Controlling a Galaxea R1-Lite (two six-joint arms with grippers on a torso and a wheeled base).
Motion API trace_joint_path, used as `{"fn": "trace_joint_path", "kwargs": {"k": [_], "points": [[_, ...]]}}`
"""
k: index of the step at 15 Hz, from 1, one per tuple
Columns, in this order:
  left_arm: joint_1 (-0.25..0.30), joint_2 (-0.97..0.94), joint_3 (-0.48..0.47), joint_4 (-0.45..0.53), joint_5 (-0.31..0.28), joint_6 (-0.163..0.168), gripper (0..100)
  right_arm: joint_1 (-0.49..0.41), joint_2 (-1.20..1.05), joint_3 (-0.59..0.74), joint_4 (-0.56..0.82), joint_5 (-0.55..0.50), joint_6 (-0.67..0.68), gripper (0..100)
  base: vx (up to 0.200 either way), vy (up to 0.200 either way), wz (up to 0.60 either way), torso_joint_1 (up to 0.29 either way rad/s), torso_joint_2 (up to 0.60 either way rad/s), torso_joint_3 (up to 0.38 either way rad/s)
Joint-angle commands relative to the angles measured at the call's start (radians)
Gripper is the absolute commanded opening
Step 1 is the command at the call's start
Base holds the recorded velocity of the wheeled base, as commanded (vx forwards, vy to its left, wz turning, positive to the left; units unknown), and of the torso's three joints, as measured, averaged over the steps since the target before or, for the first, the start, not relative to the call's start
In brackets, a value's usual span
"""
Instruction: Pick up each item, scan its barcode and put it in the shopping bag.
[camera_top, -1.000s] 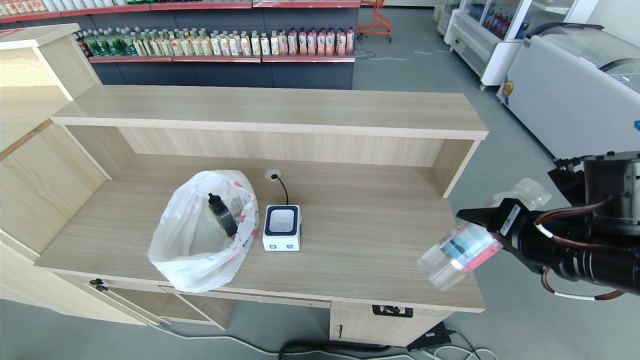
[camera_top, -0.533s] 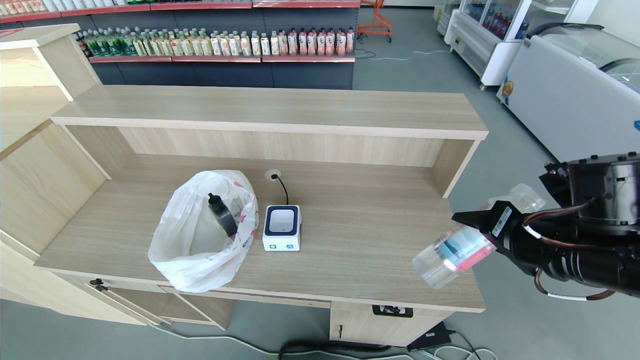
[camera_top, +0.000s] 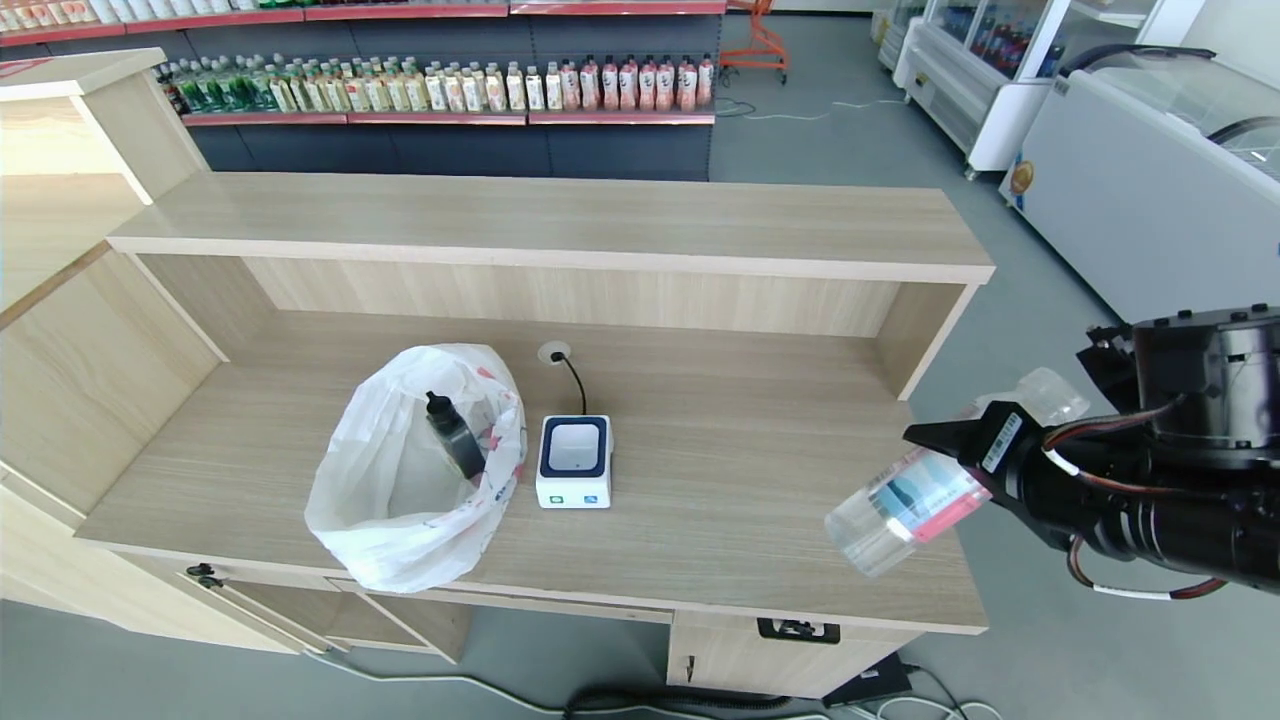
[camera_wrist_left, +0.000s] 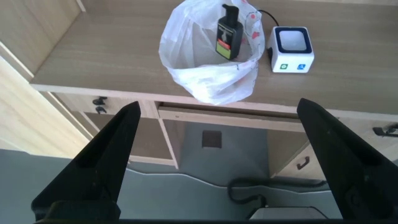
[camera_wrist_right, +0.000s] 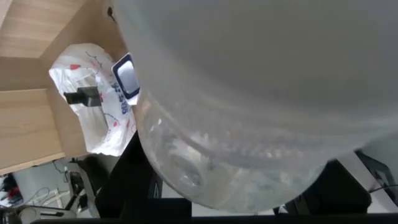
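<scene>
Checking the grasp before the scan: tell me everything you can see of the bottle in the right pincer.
Clear plastic bottle, clear cap, label band in blue, white and pink round its middle. Held in the air, tilted: base low and toward the counter, cap end high, behind the right pincer, which is shut across its upper body. It hangs by the counter's right front corner and touches nothing else. Contents: cannot tell.
</scene>
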Motion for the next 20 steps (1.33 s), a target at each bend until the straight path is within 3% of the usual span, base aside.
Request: {"fn": "trace_joint_path", "kwargs": {"k": [1, 6, 11, 13, 20], "points": [[0.000, 0.000, 0.000, 0.000, 0.000, 0.000, 100, 0.001, -0.002, -0.002, -0.002, 0.001, 0.000, 0, 0.000, 0.200, 0.00, 0.022, 0.01, -0.002], [0.000, 0.000, 0.000, 0.000, 0.000, 0.000, 100, -0.005, 0.021, -0.020, 0.000, 0.000, 0.035, 0, 0.000, 0.200, 0.00, 0.003, 0.00, 0.001], [0.000, 0.000, 0.000, 0.000, 0.000, 0.002, 100, -0.035, 0.150, -0.174, 0.004, -0.026, 0.074, 0, 0.000, 0.200, 0.00, 0.001, 0.00, 0.002], [0.000, 0.000, 0.000, 0.000, 0.000, 0.000, 100, -0.055, 0.202, -0.211, 0.006, -0.069, 0.072, 0, 0.000, 0.000, 0.00, 0.000, 0.00, 0.000], [0.000, 0.000, 0.000, 0.000, 0.000, 0.000, 100, -0.124, 0.294, -0.228, 0.007, -0.074, 0.103, 0, 0.000, 0.000, 0.00, 0.000, 0.00, 0.000]]}}
